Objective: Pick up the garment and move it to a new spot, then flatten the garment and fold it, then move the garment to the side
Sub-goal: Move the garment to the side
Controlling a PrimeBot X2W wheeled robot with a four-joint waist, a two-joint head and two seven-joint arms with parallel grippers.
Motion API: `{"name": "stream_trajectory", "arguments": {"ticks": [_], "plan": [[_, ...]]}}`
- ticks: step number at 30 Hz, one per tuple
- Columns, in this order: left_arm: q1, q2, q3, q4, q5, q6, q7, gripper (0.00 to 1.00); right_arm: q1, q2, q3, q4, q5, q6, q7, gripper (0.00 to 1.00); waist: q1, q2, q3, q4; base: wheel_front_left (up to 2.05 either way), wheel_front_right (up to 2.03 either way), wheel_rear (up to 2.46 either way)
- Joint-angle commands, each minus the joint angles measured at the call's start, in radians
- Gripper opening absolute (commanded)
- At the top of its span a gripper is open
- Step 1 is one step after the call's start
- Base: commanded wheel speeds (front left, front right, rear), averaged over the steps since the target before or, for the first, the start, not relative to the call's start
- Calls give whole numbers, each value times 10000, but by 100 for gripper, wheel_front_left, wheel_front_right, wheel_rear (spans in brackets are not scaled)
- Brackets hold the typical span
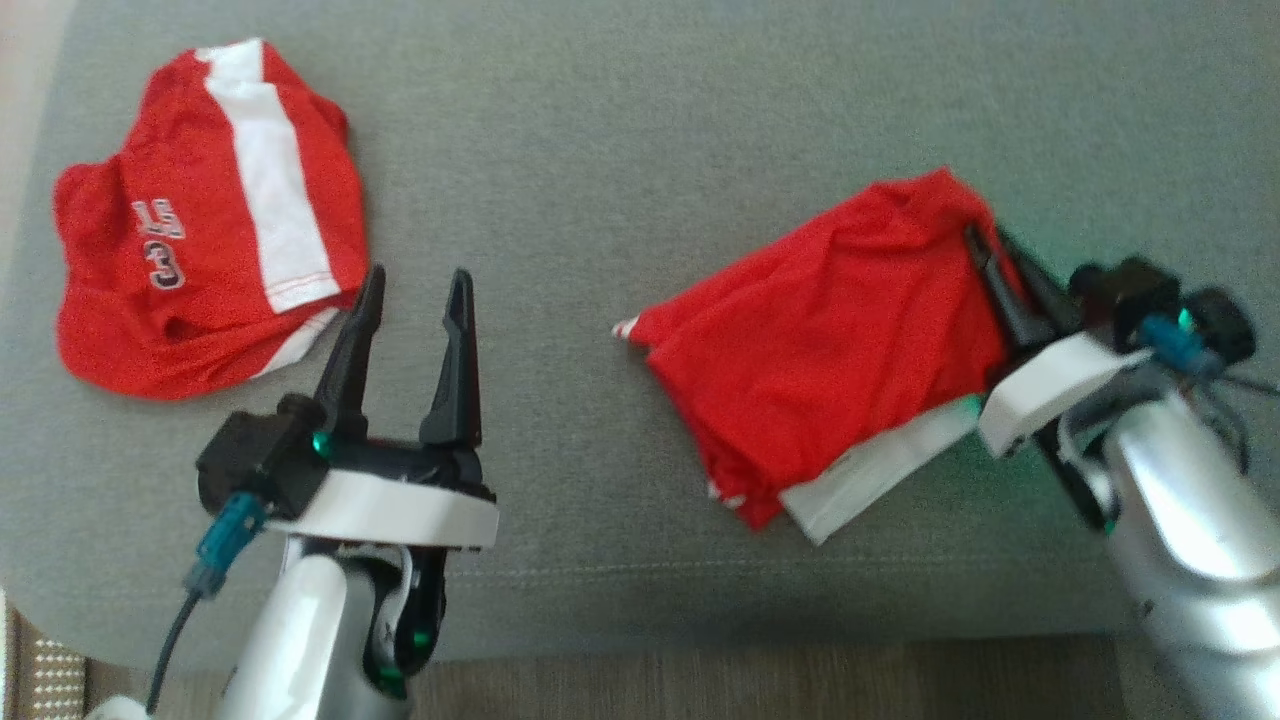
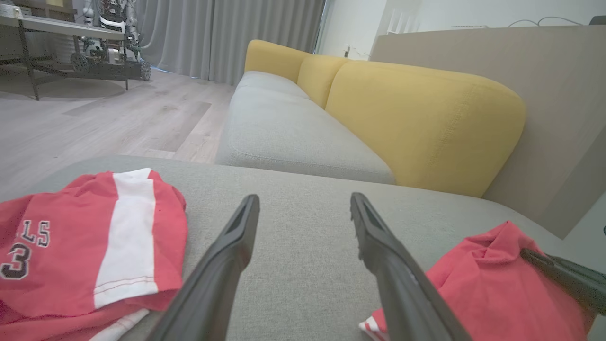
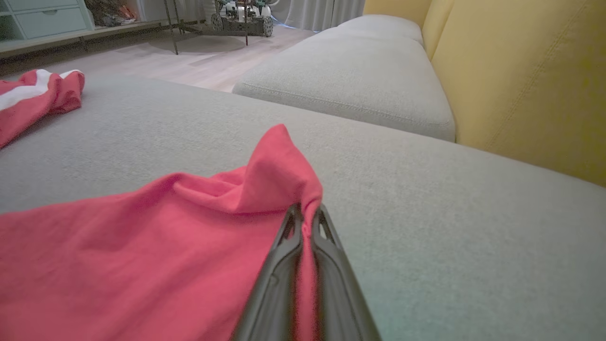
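Garment (image 1: 830,350): red with a white hem band, lying in loose layers on the right part of the grey cushion (image 1: 640,130).
Right gripper (image 3: 305,215): fingers pinched tight on the garment's far corner, which peaks up into the grip.
Left gripper (image 1: 418,278): fingers spread and empty, over bare cushion between the two garments.
Step, by my judgement: shifting the garment by that one corner.
Doing it well: move slowly, since a one-corner hold may let the layers slide apart. The free gripper could take the white-hem edge.
Second garment (image 1: 200,220): red and white, far left, well apart. Leave it alone.
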Motion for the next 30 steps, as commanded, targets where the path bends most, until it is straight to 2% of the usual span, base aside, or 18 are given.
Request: {"name": "stream_trajectory", "arguments": {"ticks": [1,7,13,17,19,22,26,30], "plan": [[-497,26,367,-373,113,-67,-74,100,-352,-211,165,-288,-68,-2,-133,0,0,0,222,-188,0,0,0],[-1253,26,279,-416,430,-342,-74,100,-2018,-1020,472,390,181,-2,-45,0,0,0,1187,-804,0,0,0],[-2085,26,29,-461,683,-554,-74,100,-3542,-1818,298,1260,605,-2,-38,0,0,0,2201,-1410,0,0,0],[-2448,26,-94,-505,702,-593,-74,100,-4169,-1903,-303,1613,1082,-2,-89,0,0,0,2657,-1729,0,0,0],[-2553,26,-170,-530,698,-599,-74,100,-4364,-2127,-356,1662,573,-2,-106,0,0,0,2802,-1826,0,0,0],[-2668,26,-298,-587,670,-575,-74,100,-4483,-2062,-1173,1714,165,-2,-126,0,0,0,2945,-1860,0,0,0],[-2756,26,-354,-638,633,-537,-74,100,-4359,-2005,-2505,1252,-526,-2,-132,0,0,0,3053,-1860,0,0,0],[-2725,26,-286,-701,634,-560,-74,100,-4056,-1731,-3380,811,-1106,-2,-133,0,0,0,3148,-1871,0,0,0]]}}
